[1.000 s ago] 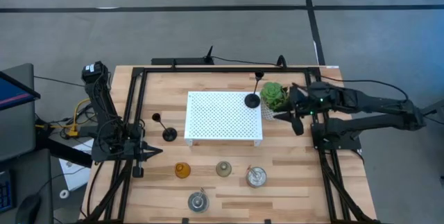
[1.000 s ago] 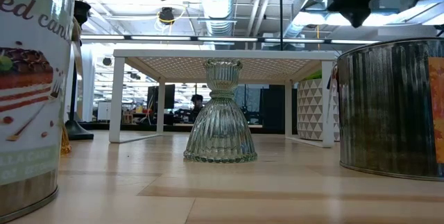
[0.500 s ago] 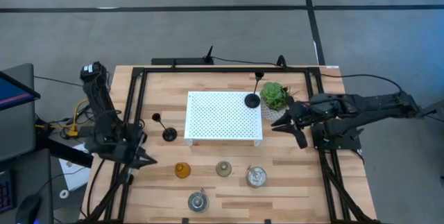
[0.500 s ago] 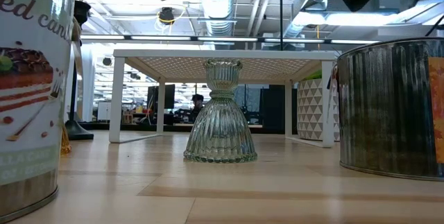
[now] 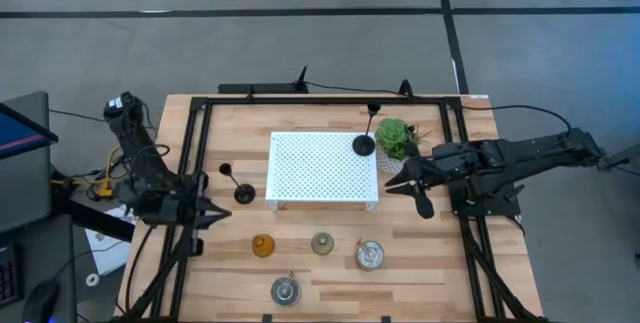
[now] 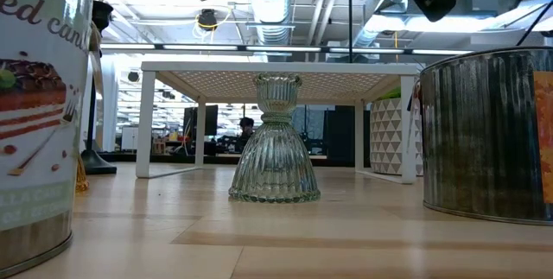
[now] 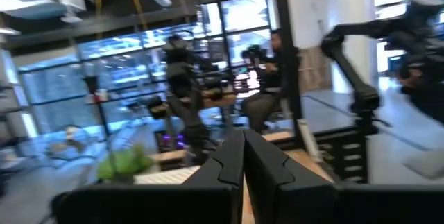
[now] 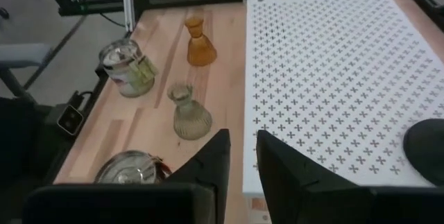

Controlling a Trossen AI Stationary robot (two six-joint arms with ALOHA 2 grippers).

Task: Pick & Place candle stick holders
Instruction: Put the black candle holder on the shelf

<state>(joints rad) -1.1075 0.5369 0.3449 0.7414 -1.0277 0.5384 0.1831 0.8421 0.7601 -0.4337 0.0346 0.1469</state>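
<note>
One black candle stick holder [image 5: 364, 144] stands by its round base on the white perforated tray [image 5: 322, 168]. The other black one [image 5: 243, 192] stands on the table to the tray's left. Along the near side stand an amber holder [image 5: 263, 246], a grey-green glass holder [image 5: 322, 243] and two shiny silver cups [image 5: 369, 255] [image 5: 286, 290]. My left gripper [image 5: 210, 215] hovers shut at the table's left edge, pointing at the room. My right gripper [image 5: 400, 185] hangs open by a narrow gap just off the tray's right edge, nothing between its fingers [image 8: 211, 161].
A green potted plant [image 5: 396, 138] stands at the tray's far right corner, close behind my right gripper. Black frame rails [image 5: 195, 163] run along both table sides. A bare strip of wood lies between the tray and the near row of holders.
My left gripper has risen from the table's left side and turned until it points out level, staying shut. My right gripper has swung a little toward the table's near edge, along the tray's right edge, away from the plant.
</note>
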